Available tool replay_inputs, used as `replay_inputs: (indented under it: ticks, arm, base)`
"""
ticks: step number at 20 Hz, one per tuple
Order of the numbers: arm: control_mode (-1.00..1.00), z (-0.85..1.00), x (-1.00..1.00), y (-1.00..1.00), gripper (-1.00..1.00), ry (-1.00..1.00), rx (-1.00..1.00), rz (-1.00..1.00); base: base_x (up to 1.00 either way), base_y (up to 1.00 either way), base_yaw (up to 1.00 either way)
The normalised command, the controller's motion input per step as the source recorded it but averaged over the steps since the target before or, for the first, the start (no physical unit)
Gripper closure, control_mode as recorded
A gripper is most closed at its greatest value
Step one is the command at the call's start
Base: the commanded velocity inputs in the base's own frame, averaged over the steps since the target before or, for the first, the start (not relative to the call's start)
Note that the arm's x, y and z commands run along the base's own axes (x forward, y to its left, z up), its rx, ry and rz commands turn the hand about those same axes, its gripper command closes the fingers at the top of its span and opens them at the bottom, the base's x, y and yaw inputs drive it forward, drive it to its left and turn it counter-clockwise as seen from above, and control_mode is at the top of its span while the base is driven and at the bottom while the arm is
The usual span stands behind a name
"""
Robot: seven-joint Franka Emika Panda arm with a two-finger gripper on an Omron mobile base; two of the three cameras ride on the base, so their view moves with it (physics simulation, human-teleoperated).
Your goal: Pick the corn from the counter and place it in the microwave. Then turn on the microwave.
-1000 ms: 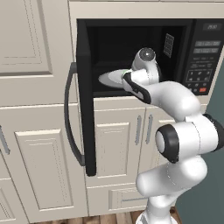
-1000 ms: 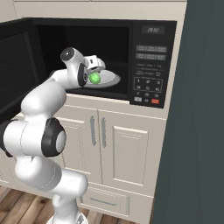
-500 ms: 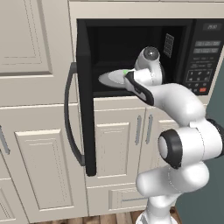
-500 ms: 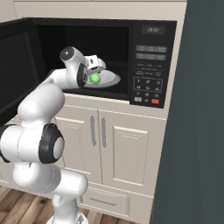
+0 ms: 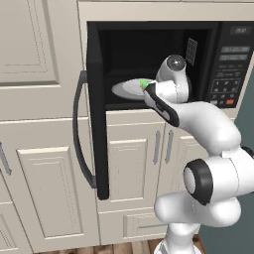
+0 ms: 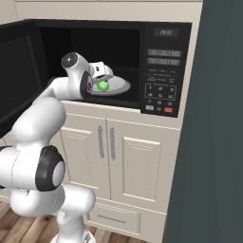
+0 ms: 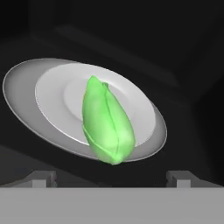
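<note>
text: none legible | microwave (image 6: 166, 66) display and keypad marks too small to read

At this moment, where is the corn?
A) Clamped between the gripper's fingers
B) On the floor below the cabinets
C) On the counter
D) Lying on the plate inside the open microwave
D: in the hand view the corn lies on the plate inside the dark microwave, with the gripper open and its fingertips clear of it.
</note>
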Motion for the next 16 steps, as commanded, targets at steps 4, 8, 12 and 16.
replay_inputs:
  ticks: [4,8,12,16]
  arm:
    - [-1.0,0.0,-0.45,-0.16,-1.0,0.0,0.03,0.0]
    - [-1.0,0.0,-0.54,-0.18,-1.0,0.0,0.04,0.0]
    - [-1.0,0.0,-0.56,-0.13,-1.0,0.0,0.04,0.0]
    - [-1.0,0.0,-0.57,-0.1,-1.0,0.0,0.04,0.0]
  base:
    - [0.0,0.0,0.0]
    - [0.0,0.0,0.0]
    - [0.0,0.0,0.0]
    - [0.0,0.0,0.0]
